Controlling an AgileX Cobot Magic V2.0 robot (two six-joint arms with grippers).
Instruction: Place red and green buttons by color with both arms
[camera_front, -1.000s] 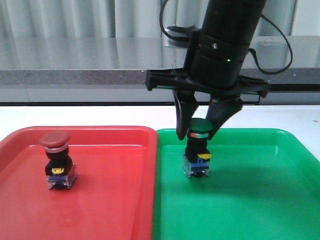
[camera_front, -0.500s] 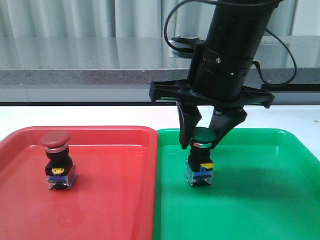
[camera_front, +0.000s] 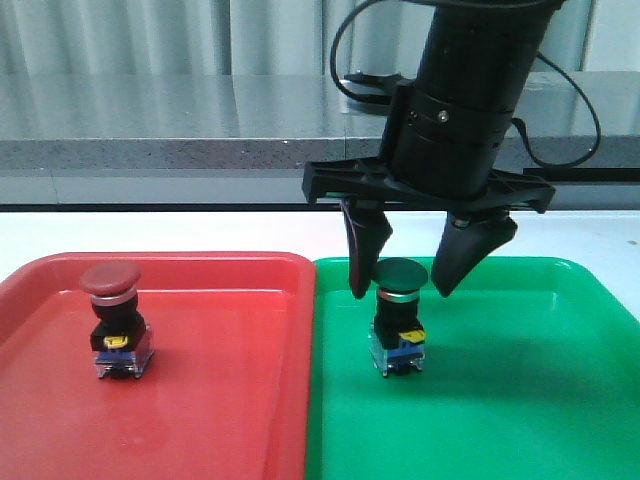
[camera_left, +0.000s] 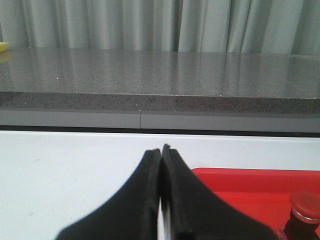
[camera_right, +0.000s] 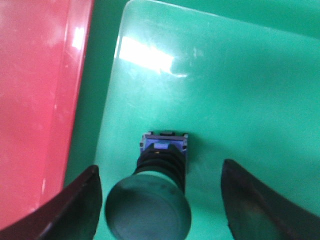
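**Buttons in matching trays; right pincer spread**

- Green button (camera_front: 400, 318): upright in green tray (camera_front: 530, 400), free between the fingers.
- Right pincer (camera_front: 400, 290): wide apart, gripping nothing.
- Red button (camera_front: 113, 322): upright in red tray (camera_front: 210, 400).
- Left pincer (camera_left: 161, 200): fingers pressed together, empty, over the white counter (camera_left: 60, 175).

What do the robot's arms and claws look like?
The right arm is a fat black tube with a tiny green light and looping black cables. Its claw has two pointy black fingers on a flat crossbar. The left claw is black and curved too.
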